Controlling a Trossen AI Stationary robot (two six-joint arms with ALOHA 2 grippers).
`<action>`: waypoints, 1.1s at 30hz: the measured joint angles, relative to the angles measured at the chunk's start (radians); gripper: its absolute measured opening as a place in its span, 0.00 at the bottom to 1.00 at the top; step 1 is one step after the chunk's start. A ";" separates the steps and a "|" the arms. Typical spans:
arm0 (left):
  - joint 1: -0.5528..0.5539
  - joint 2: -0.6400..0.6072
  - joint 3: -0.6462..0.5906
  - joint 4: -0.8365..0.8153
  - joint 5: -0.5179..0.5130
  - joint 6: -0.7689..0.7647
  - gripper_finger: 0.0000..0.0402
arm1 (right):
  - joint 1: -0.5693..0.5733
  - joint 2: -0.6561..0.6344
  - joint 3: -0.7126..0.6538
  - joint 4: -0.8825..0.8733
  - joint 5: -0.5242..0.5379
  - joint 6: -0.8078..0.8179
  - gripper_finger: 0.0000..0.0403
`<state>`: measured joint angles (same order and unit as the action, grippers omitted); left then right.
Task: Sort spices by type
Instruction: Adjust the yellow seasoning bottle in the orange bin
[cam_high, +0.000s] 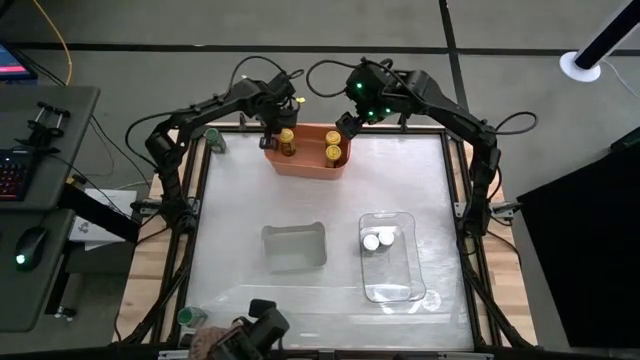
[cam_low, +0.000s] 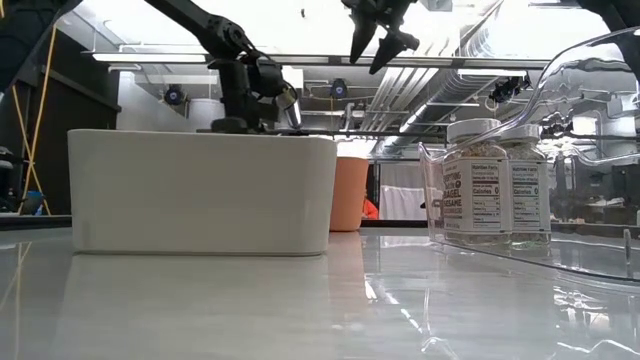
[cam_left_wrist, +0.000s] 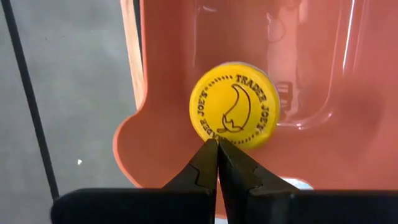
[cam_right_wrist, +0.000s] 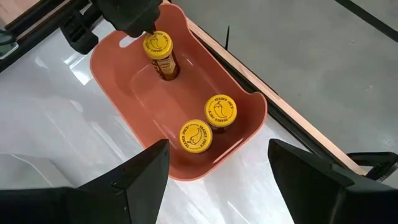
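An orange bin (cam_high: 305, 152) stands at the table's far edge. It holds three upright yellow-capped spice jars, one at its left end (cam_high: 287, 140) (cam_left_wrist: 235, 106) and two at its right end (cam_high: 333, 147) (cam_right_wrist: 214, 112). Two white-capped jars (cam_high: 377, 240) (cam_low: 475, 180) stand in the clear tray (cam_high: 390, 280). My left gripper (cam_left_wrist: 217, 149) (cam_high: 272, 125) is shut and points down at the left jar's cap. My right gripper (cam_right_wrist: 217, 171) (cam_high: 350, 122) hangs open, high above the bin's right end. My left gripper comes from above with its shut fingertips (cam_left_wrist: 208, 152) at the rim of the left jar's yellow cap (cam_left_wrist: 214, 134). I cannot tell whether they touch it. The jar stands upright on the bin's floor.
An empty grey tray (cam_high: 294, 246) (cam_low: 200, 190) sits mid-table, left of the clear tray. Green-capped jars stand at the table's far left corner (cam_high: 214, 140) and near left corner (cam_high: 190, 317). Bare tabletop lies between the bin and the trays.
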<state>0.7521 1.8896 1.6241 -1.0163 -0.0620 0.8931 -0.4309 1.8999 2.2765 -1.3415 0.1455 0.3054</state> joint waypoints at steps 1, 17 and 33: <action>-0.002 0.000 0.000 0.005 0.000 -0.002 0.00 | 0.000 0.000 0.000 0.000 0.000 0.000 0.66; -0.007 0.010 0.000 0.010 -0.060 -0.100 0.00 | 0.000 0.000 0.000 0.000 -0.001 0.000 0.66; -0.016 0.056 0.000 -0.010 -0.013 -0.110 0.00 | 0.000 0.000 0.000 0.001 -0.004 0.000 0.66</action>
<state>0.7357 1.9457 1.6238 -1.0264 -0.0752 0.7827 -0.4309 1.8996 2.2765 -1.3407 0.1417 0.3050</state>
